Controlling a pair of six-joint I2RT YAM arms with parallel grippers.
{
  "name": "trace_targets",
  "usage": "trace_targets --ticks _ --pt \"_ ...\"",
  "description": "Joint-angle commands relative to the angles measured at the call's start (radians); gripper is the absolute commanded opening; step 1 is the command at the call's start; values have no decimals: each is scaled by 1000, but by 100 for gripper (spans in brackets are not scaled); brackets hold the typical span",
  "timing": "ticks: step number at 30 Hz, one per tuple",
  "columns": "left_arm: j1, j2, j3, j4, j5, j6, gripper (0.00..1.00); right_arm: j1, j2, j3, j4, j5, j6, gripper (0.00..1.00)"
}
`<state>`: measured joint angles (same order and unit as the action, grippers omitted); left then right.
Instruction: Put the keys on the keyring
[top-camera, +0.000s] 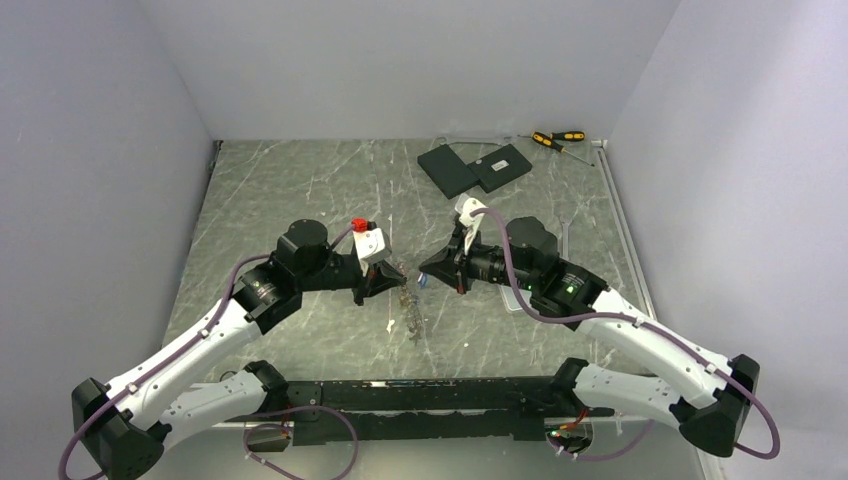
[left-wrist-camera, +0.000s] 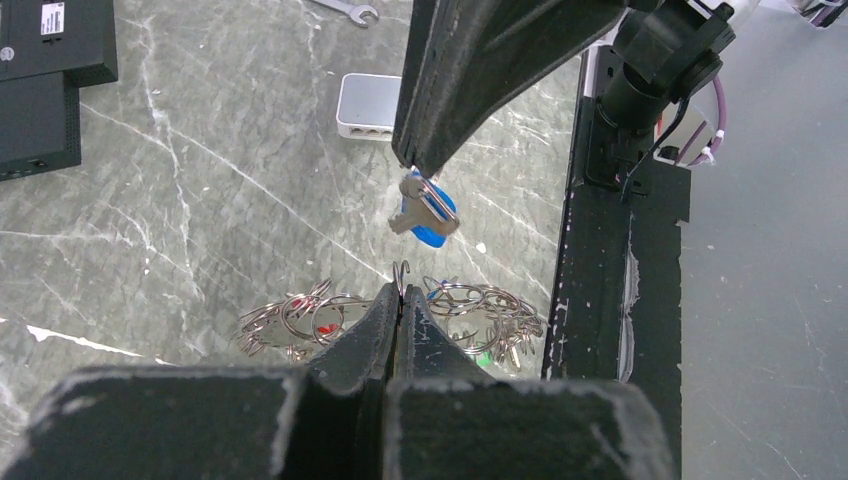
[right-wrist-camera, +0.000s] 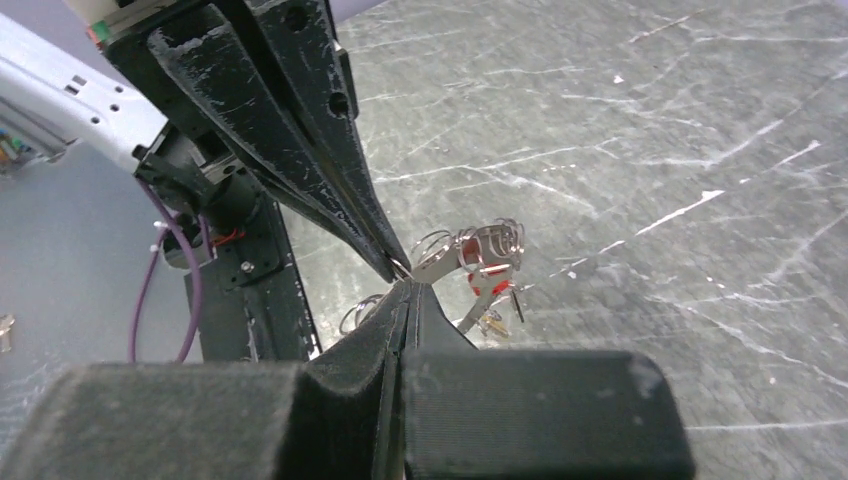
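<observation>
Left gripper (left-wrist-camera: 398, 303) is pinched tight on a thin wire loop, the keyring (left-wrist-camera: 401, 272). A short arc of it pokes up past the fingertips. Right gripper (left-wrist-camera: 418, 160) is also clamped down, holding the blue key (left-wrist-camera: 432, 215) by its top, so the key hangs just off its tips with the blue head showing. The two tips nearly meet. The blue key sits just beyond and slightly above the left fingertips, close to the wire arc but apart from it; a gap shows in the left wrist view. The right wrist view is too cramped to say whether key and wire touch.

A bunch of keys and rings (left-wrist-camera: 300, 320) spreads below and beyond the left fingertips, over the table (left-wrist-camera: 180, 200), with red and green bits among the grey. It is probably joined to the pinched wire, but I can't tell if it hangs from it or just lies underneath.

Progress: mid-task, by my read. The blue key is lifted and lined up but not threaded yet. Left to do: work the key's hole onto the wire's open end, slide it round, and release. After that come any other loose coloured keys, though none is clearly seen loose here.
</observation>
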<state>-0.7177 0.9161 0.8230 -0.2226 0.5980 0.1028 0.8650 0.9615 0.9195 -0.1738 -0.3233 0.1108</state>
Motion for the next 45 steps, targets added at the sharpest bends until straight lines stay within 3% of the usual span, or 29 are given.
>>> trace_targets --ticks 1,16,45 --pt "-5 -2 24 75 28 -15 0 5 11 48 54 -74 -1 0" --pt "-5 -1 22 75 24 -12 0 32 71 59 91 -120 12 0" --pt "-5 -14 22 71 21 -8 0 35 89 6 119 -30 26 0"
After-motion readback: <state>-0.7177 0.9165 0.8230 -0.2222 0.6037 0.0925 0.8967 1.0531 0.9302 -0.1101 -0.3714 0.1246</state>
